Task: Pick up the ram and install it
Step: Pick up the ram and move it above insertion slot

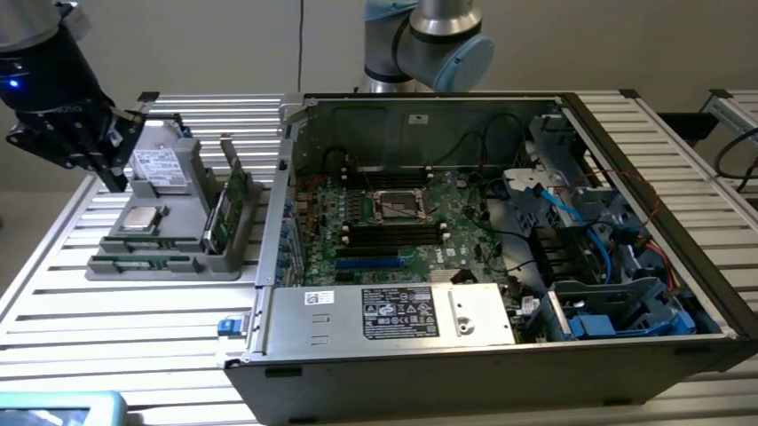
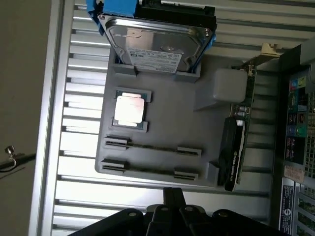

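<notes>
The job has not really started yet. The tool (image 1: 115,182) is squeezed shut and holds nothing. It hangs in the air by the grey tray (image 1: 213,269), on the exterior view's left, and touches nothing. The ram (image 1: 152,263) is not picked up yet. It stands on its long edge in its holder at the front edge of the tray. In the wrist view the ram (image 2: 152,147) is a thin dark stick near the tip of the tool (image 2: 173,194). The row beside it may hold one more stick, but I cannot tell for sure. Both the picking up and the putting in are not done. The ram belongs in the long black slots (image 1: 397,233) on the motherboard (image 1: 438,204) inside the open computer case (image 1: 474,373), well apart from the tray. Other things share the tray: a shiny hard drive (image 2: 155,42), a square silver chip (image 2: 129,110) just beside the ram, and a tall green card (image 2: 234,152) standing up at the far side. Dark cables (image 1: 480,146) hang inside the case near the slots. Everything sits on a metal surface (image 1: 119,328) made of bars.
</notes>
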Controlling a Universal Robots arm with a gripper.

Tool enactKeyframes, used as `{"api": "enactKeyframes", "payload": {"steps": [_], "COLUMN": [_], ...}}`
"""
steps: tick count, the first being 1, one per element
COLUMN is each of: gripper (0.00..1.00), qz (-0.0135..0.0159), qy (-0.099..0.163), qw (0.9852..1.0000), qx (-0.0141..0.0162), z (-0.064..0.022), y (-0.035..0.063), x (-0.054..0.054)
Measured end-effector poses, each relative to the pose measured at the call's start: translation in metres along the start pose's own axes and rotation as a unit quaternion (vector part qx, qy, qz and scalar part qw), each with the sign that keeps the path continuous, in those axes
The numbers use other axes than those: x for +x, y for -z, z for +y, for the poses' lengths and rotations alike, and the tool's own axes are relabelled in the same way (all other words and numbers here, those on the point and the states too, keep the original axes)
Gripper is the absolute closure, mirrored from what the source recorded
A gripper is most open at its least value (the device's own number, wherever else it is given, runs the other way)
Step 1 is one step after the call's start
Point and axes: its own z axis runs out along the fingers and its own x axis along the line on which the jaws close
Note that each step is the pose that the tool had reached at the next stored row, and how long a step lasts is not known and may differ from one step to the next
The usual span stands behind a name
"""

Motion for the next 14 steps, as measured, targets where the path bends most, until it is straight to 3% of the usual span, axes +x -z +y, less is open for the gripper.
{"api": "enactKeyframes", "payload": {"steps": [3,7,11,14], "gripper": [0.89,0.89,0.89,0.89], "qz": [0.0007,0.0015,0.0024,0.0031], "qy": [0.027,0.063,0.1,0.127], "qw": [0.9996,0.998,0.995,0.9919], "qx": [-0.0005,-0.0013,-0.0021,-0.0027], "z": [0.0,0.0,-0.0001,0.0], "y": [-0.0005,-0.0013,-0.0018,-0.002], "x": [0.0,0.0,0.0,0.0]}}
